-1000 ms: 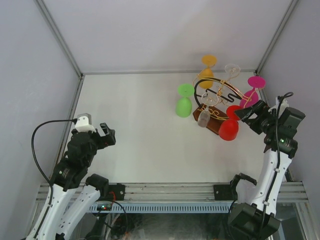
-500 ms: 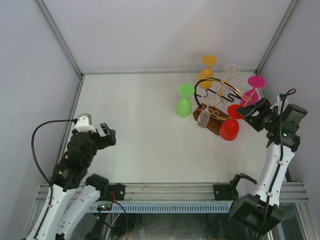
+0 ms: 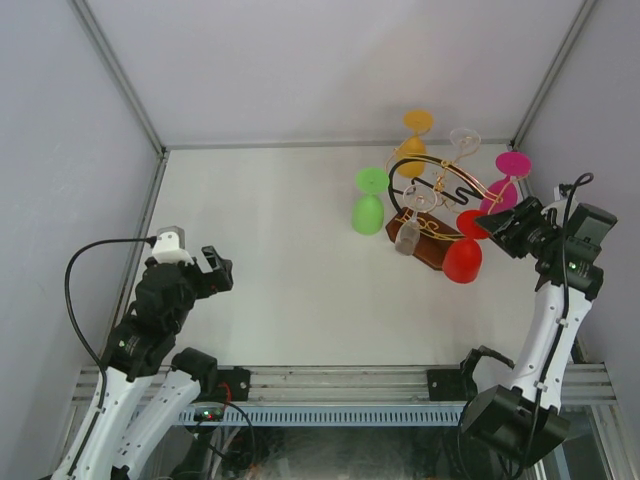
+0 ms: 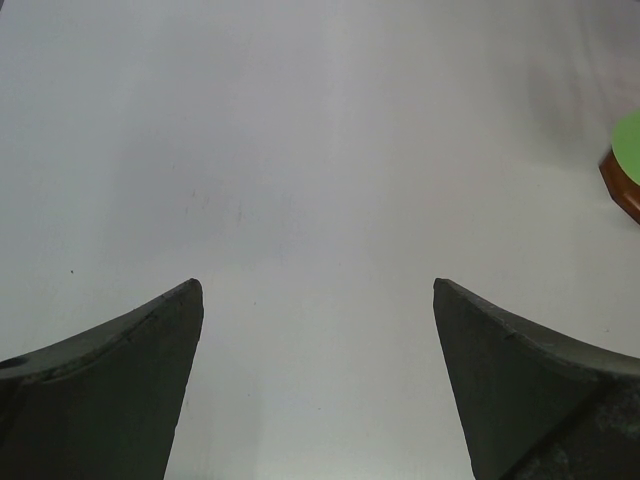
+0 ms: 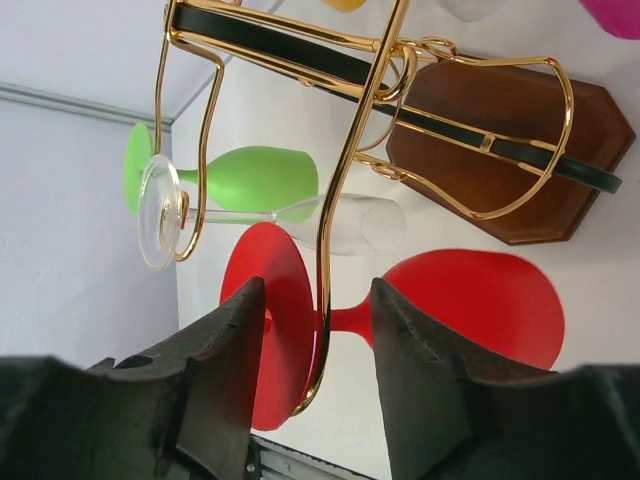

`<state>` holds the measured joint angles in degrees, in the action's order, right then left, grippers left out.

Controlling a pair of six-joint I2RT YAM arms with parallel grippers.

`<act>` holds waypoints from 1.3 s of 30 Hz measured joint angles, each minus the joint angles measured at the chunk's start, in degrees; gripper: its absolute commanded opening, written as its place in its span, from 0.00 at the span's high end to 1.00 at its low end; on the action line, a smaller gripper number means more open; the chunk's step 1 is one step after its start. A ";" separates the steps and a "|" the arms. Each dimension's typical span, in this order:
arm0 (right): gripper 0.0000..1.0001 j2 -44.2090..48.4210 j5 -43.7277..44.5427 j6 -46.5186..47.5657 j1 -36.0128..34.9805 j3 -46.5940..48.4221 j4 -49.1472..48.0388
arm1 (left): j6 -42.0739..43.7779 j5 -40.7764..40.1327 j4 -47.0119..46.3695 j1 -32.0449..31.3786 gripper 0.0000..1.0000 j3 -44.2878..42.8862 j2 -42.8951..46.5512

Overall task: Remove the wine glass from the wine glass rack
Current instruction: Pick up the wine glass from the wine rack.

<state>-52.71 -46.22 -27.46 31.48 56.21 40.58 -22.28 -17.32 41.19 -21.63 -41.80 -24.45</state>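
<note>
- Now my right hand (image 5: 317, 292), half-wide, straddles the stem (image 5: 347, 318) of the red wine glass (image 5: 470, 300) on the wine glass rack (image 5: 500, 130).
- Brittle, slick, light: pinch that stem gently.

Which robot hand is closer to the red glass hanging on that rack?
The right. The right gripper straddles the stem of the red glass on the rack; the left gripper sits open far across the table, near its left edge.

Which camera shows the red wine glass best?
The right wrist view: the red wine glass is close up, foot, stem and bowl all clear. The top external view shows it small, from above. The left wrist view misses it.
</note>
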 measured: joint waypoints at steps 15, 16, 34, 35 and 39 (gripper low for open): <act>0.42 -0.81 11.02 -3.63 -4.79 2.73 1.09 | 0.00 0.04 0.00 0.00 0.00 0.00 0.00; 0.42 -0.74 12.61 -4.42 -5.53 2.80 1.11 | 0.00 0.11 0.00 0.00 0.00 0.00 0.00; 0.39 -0.20 14.53 -6.60 -10.88 2.80 0.66 | 0.00 1.05 0.00 0.00 0.00 0.00 -0.57; 0.39 -0.15 14.01 -6.51 -10.73 2.80 0.72 | 0.00 1.07 0.00 0.00 0.00 0.00 -0.57; 0.41 0.04 12.66 -6.16 -10.21 2.80 1.42 | 0.00 1.07 0.00 0.00 0.00 0.00 -0.57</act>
<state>-52.66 -33.56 -33.63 21.28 59.00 42.00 -22.28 -16.25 41.19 -21.63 -41.80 -25.02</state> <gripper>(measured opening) 0.609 0.998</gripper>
